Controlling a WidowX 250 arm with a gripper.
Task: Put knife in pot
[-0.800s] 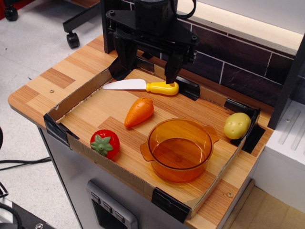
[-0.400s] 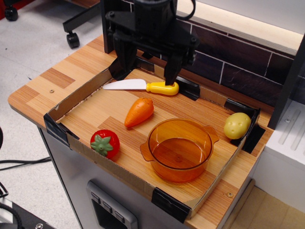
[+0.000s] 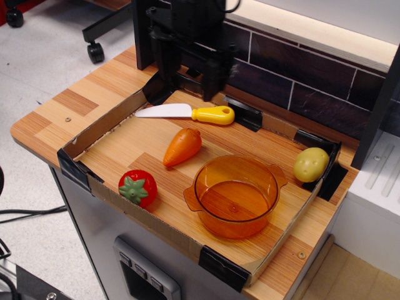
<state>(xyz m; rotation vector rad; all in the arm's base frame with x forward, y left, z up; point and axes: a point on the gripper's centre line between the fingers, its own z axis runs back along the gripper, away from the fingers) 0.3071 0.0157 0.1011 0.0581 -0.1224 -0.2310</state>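
wood-grain tabletop (image 3: 56, 115) carries a shallow cardboard tray (image 3: 94, 128) with black tape at the corners. black hand (image 3: 189, 80) hangs over the tray's back-left edge, above and just behind the knife, not touching it. two fingers (image 3: 166, 62) point down with a clear gap between them, nothing in the gap. amber translucent pot (image 3: 235, 195) sits upright in the front half of the tray, near the front wall, nothing in it. knife (image 3: 185, 113) lies flat at the back of the tray, white blade toward the left, yellow handle toward the right, well apart from the pot. orange carrot (image 3: 182, 147) lies between knife and pot, tip toward front-left. red strawberry (image 3: 137, 187) sits at front left, near the front wall. yellow potato (image 3: 310, 164) sits in the right corner, near the pot's right handle.
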